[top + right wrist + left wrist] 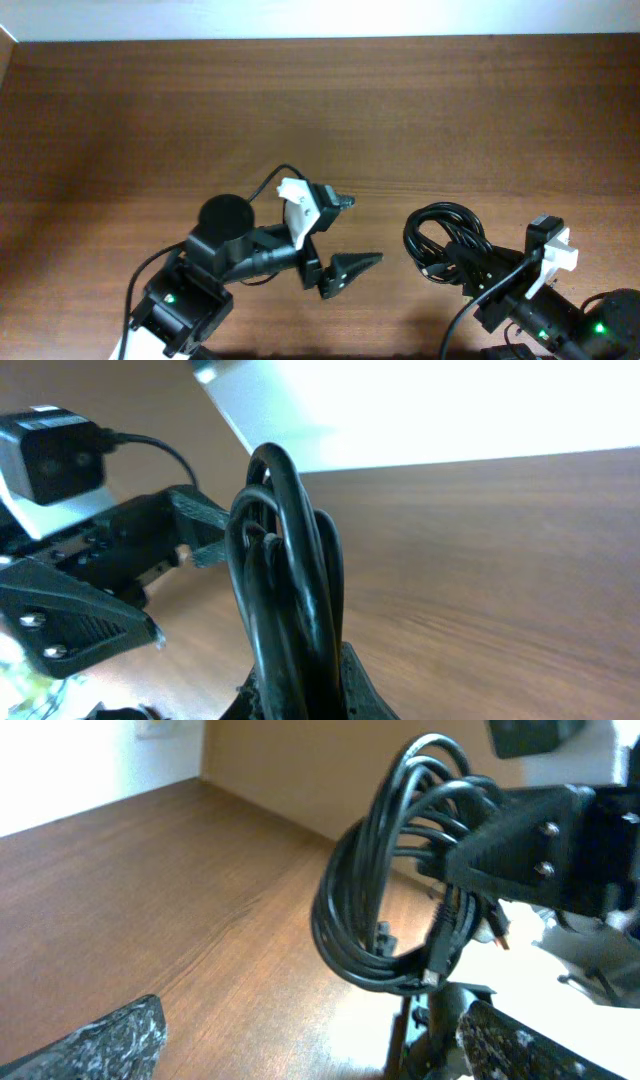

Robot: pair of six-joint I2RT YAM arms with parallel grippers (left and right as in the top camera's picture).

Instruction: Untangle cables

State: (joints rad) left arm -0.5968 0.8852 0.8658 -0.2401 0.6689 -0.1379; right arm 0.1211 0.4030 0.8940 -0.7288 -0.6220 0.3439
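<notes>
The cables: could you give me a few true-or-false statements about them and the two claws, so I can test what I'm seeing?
1. The cables are gathered in one coiled bundle. True.
2. The left claw is clamped on the bundle. False: it stands wide open and empty, apart from the coil.
3. The right claw is shut on the bundle. True.
4. The bundle sits at the far edge of the table. False: it is near the front edge, on the right arm's side.
5. A small plug shows among the loops. True.
</notes>
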